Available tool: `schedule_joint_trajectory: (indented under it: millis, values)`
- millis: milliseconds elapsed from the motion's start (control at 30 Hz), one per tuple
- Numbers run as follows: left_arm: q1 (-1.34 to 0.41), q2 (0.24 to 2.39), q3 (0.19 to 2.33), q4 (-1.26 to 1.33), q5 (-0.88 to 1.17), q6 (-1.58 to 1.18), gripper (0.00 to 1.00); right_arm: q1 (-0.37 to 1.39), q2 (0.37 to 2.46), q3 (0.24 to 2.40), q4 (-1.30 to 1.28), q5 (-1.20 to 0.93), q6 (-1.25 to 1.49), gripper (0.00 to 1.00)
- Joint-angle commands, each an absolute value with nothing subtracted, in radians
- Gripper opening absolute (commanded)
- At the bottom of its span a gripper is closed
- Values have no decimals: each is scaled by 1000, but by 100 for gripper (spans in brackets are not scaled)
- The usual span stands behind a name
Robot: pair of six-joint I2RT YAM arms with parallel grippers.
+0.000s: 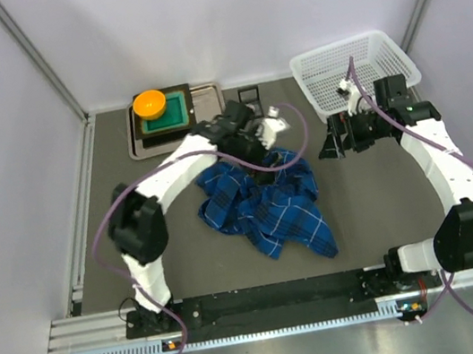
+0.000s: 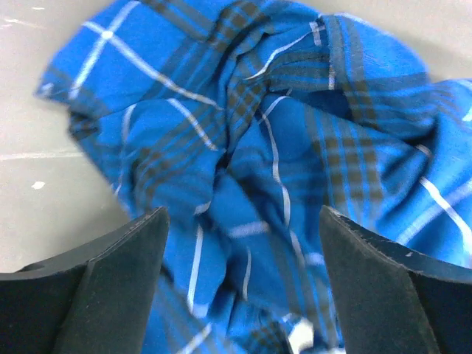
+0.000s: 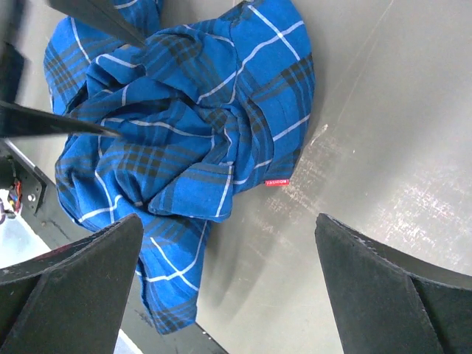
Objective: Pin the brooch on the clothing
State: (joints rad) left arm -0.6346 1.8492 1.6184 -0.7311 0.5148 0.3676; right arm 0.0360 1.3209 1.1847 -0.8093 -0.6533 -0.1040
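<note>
The clothing (image 1: 264, 204), a blue plaid shirt with thin white lines, lies crumpled in the middle of the table. My left gripper (image 1: 259, 139) hangs over its far edge; in the left wrist view it (image 2: 243, 215) is open, with only shirt folds (image 2: 243, 110) below the jaws. My right gripper (image 1: 337, 137) stands open to the right of the shirt; in its own view it (image 3: 228, 221) is empty above the table beside the shirt (image 3: 184, 110), whose red label (image 3: 277, 181) shows. The brooch is out of view.
A white mesh basket (image 1: 356, 75) sits at the back right, just behind the right gripper. At the back left a tray (image 1: 206, 100) carries a green block (image 1: 173, 110) and an orange round dish (image 1: 150, 103). Walls close in both sides.
</note>
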Motion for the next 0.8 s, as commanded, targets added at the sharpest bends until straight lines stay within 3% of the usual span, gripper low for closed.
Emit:
schedule_joint_trajectory:
  millis: [0,33,67,100,133,267,400,533,633,767]
  values:
    - [-733,1997,1733,-895,361,442,76,11,1256,1170,-810,-686,-98,99]
    - [-744,2017,1753,-932,371,455,41,11,1253,1169,-811,-680,-101,99]
    - [-752,2046,1778,-971,380,472,21,11,1250,1166,-811,-678,-110,99]
    - [-758,2052,1799,-1036,400,480,6,11,1250,1166,-811,-678,-113,99]
    - [-758,2054,1860,-1072,434,488,0,9,1255,1167,-811,-675,-117,99]
    - [-729,1850,1893,-1086,558,552,0,11,1285,1192,-811,-692,-133,99]
    - [-637,1476,1569,-959,571,707,0,9,1310,1212,-811,-721,-164,99]
    - [-632,1115,1251,-1103,454,1066,0,15,1360,1236,-813,-765,-170,99]
    - [-630,961,1013,-1238,332,1219,0,34,1397,1246,-813,-795,-167,99]
    - [-630,858,795,-1207,221,1235,0,107,1440,1247,-810,-798,-166,98]
